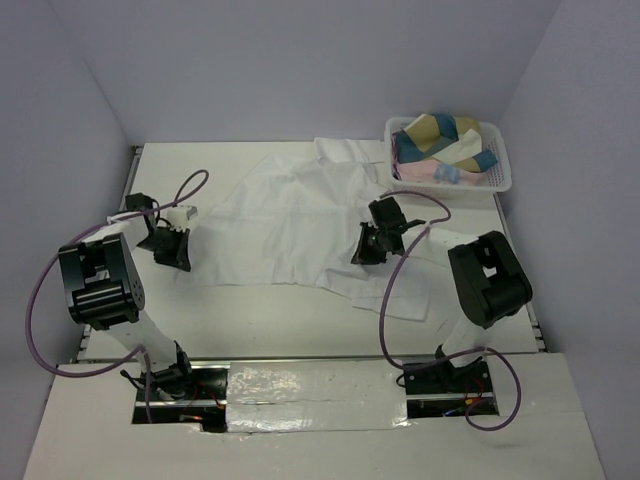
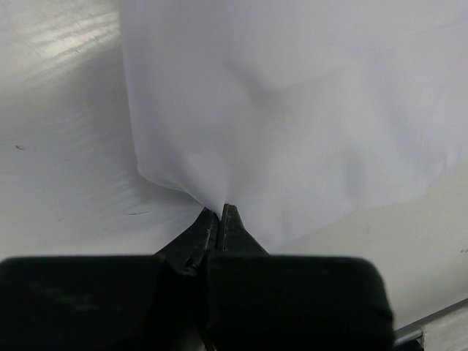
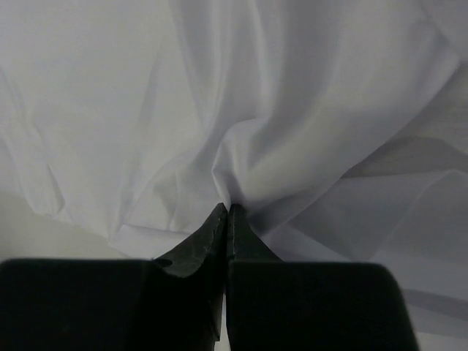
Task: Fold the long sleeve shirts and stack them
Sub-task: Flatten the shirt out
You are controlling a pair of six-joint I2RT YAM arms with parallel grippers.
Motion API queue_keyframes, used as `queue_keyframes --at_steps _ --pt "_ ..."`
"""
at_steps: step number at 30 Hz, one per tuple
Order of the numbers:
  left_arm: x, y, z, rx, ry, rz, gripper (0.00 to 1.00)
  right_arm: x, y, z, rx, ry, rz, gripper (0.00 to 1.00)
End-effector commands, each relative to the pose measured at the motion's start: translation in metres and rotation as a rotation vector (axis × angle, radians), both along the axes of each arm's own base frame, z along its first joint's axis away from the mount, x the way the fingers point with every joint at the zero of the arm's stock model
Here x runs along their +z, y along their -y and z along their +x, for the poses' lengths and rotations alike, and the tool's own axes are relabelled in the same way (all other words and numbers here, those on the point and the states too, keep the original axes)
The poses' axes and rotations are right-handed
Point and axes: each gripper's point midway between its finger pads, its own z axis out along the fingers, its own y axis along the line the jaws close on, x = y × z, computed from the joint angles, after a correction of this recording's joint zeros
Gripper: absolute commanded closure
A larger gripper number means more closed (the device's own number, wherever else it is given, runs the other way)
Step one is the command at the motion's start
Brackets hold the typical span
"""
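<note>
A single long sleeve shirt [image 1: 290, 225] lies spread and rumpled on the white table [image 1: 300, 325], reaching leftward and toward the arm bases from the white lattice basket [image 1: 503, 165], which sits in the far right corner. The far end of the garment comes up just beside the basket's left wall; whether cloth and plastic touch there cannot be made out. Inside the basket is a heap of folded cloth [image 1: 440, 138] in tan, teal, cream and pink.

The left gripper [image 1: 174, 254] is at the shirt edge farthest from the basket, well apart from it. In the left wrist view its two black fingers [image 2: 209, 228] are pressed together with only a hairline between them, and a corner of the white cloth is drawn into a point at their tips, so the jaws are closed and pinching the shirt's edge.

The right gripper [image 1: 366, 249] is much nearer the basket, to its left and toward the arm bases, over the right part of the shirt. In the right wrist view its fingers [image 3: 213, 232] are likewise closed tight, with folds of cloth gathering into a pucker where the tips meet: it has a pinch of the shirt.

Purple cables [image 1: 395, 290] loop from each wrist toward the bases
</note>
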Motion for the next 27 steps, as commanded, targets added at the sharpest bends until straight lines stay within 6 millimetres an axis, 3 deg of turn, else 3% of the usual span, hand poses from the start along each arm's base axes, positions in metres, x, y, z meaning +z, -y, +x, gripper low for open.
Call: queue_keyframes --at_steps 1,3,4,5,6,7,8,9,10,11,12,13,14,15,16,17,20,22,25,26,27 --pt "0.024 0.001 0.027 0.007 0.141 -0.026 1.00 0.063 -0.012 0.051 -0.006 0.141 0.121 1.00" --pt "0.048 0.001 0.045 0.008 0.234 -0.036 1.00 0.081 -0.008 0.067 -0.007 0.174 0.102 1.00" --pt "0.059 0.000 0.057 0.010 0.289 -0.034 1.00 0.114 -0.013 0.088 0.013 0.256 0.114 1.00" --pt "0.074 -0.001 0.068 0.011 0.342 -0.033 1.00 0.124 -0.013 0.100 0.013 0.277 0.114 1.00" --pt "0.098 -0.001 0.085 0.019 0.414 -0.044 1.00 0.139 -0.017 0.111 0.030 0.309 0.132 1.00" --pt "0.115 -0.002 0.102 0.012 0.488 -0.038 1.00 0.191 -0.025 0.137 0.050 0.430 0.163 1.00" --pt "0.133 -0.001 0.116 0.008 0.547 -0.034 1.00 0.198 -0.024 0.154 0.047 0.434 0.157 1.00" --pt "0.171 -0.003 0.138 0.020 0.644 -0.030 1.00 0.221 -0.023 0.170 0.045 0.480 0.163 1.00" --pt "0.191 -0.001 0.155 0.017 0.703 -0.043 1.00 0.305 -0.023 0.193 0.040 0.649 0.202 1.00" --pt "0.220 -0.004 0.172 0.018 0.781 -0.049 1.00 0.310 -0.015 0.208 0.014 0.633 0.187 1.00" --pt "0.286 -0.006 0.191 0.029 0.911 -0.054 1.00 0.407 -0.008 0.212 -0.003 0.834 0.238 1.00" --pt "0.301 -0.010 0.205 0.045 0.940 -0.067 1.00 0.415 -0.006 0.223 -0.026 0.840 0.261 1.00" --pt "0.334 -0.012 0.213 0.048 1.010 -0.068 1.00 0.448 0.009 0.222 -0.056 0.905 0.289 1.00" --pt "0.386 -0.011 0.216 0.050 1.115 -0.075 1.00 0.476 0.013 0.215 -0.063 0.965 0.330 1.00" --pt "0.400 -0.010 0.221 0.043 1.149 -0.086 1.00 0.480 0.016 0.215 -0.066 0.972 0.363 1.00" --pt "0.437 -0.003 0.217 0.019 1.227 -0.109 1.00 0.527 0.024 0.193 -0.075 1.090 0.427 1.00" --pt "0.467 0.008 0.211 -0.008 1.269 -0.176 1.00 0.528 0.033 0.173 -0.083 1.122 0.413 1.00" --pt "0.468 0.012 0.206 -0.030 1.259 -0.196 1.00 0.522 0.036 0.162 -0.067 1.091 0.375 1.00" --pt "0.445 0.012 0.194 -0.033 1.180 -0.188 1.00 0.503 0.034 0.148 -0.016 1.042 0.332 1.00" --pt "0.427 0.006 0.193 -0.049 1.149 -0.136 1.00 0.477 0.029 0.148 0.012 0.977 0.325 1.00" --pt "0.414 0.000 0.180 -0.029 1.091 -0.122 1.00 0.473 0.030 0.137 0.035 0.969 0.314 1.00"
